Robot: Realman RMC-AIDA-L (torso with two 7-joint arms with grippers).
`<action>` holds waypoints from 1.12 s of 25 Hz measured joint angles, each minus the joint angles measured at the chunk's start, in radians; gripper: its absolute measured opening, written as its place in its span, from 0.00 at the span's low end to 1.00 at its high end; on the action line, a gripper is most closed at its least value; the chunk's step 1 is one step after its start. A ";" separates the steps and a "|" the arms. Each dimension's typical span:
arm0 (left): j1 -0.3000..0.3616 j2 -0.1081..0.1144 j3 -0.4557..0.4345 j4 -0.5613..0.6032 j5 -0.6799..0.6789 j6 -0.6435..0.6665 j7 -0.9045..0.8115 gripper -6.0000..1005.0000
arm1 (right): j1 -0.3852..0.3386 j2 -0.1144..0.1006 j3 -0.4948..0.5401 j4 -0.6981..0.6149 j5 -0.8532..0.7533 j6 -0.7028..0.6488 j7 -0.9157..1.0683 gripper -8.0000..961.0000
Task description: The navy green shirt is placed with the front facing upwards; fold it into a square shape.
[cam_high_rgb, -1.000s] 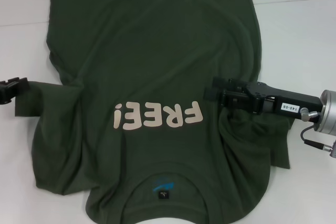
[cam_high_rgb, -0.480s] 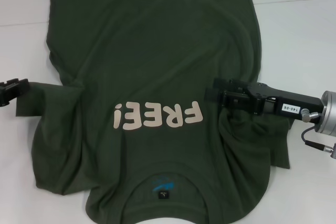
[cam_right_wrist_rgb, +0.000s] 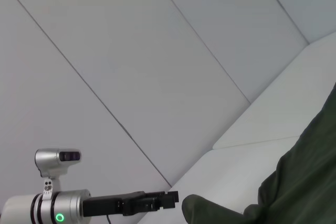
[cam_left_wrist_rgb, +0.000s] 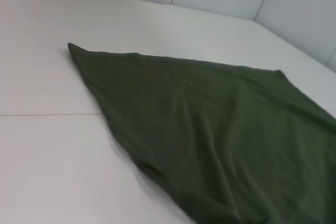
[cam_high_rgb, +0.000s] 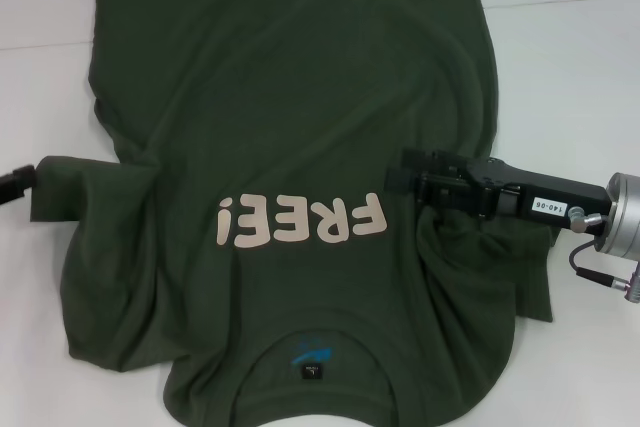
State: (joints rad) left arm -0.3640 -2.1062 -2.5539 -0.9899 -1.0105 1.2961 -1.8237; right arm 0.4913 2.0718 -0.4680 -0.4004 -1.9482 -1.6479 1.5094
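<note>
Navy green shirt (cam_high_rgb: 290,147): spread front-up on the white tabletop (cam_high_rgb: 570,67); collar at the near edge, hem at the far edge, so the pale "FREE" lettering (cam_high_rgb: 300,219) reads upside down in the head view.
Neck print: small blue mark (cam_high_rgb: 308,352) just inside the collar, with a dark label beside it.
Robot's-right sleeve (cam_high_rgb: 490,267): drawn inward and bunched under the right arm; folds gathered beside the lettering.
Robot's-left sleeve (cam_high_rgb: 85,192): lying flat, reaching out toward the left edge of the head view.
Right gripper (cam_high_rgb: 398,175): over the shirt, just beside the first letter of the lettering, well above the fabric. Fingers: cannot tell how far apart they stand, nor whether cloth is between them.
Left gripper (cam_high_rgb: 14,185): at the left edge of the head view, just off the tip of the left sleeve. In the right wrist view (cam_right_wrist_rgb: 170,198) it sits just beside the sleeve end, a narrow gap between them. Fingers: spread cannot be told; no cloth seen in them.
Left wrist view: shows only the shirt's plain body (cam_left_wrist_rgb: 210,129) across the tabletop (cam_left_wrist_rgb: 52,156).
</note>
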 joint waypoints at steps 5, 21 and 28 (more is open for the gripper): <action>0.020 0.006 0.007 0.005 0.005 0.003 0.073 0.61 | 0.000 0.001 0.000 0.000 0.000 0.000 0.000 0.95; -0.007 -0.010 0.064 0.067 0.063 -0.107 0.126 0.85 | 0.000 0.004 0.002 0.000 0.007 -0.002 0.008 0.95; -0.019 -0.019 0.073 0.076 0.094 -0.134 0.126 0.86 | -0.005 0.004 0.002 0.000 0.008 -0.002 0.008 0.95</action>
State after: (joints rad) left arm -0.3825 -2.1256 -2.4811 -0.9142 -0.9164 1.1623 -1.6980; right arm 0.4860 2.0754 -0.4662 -0.4004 -1.9404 -1.6504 1.5171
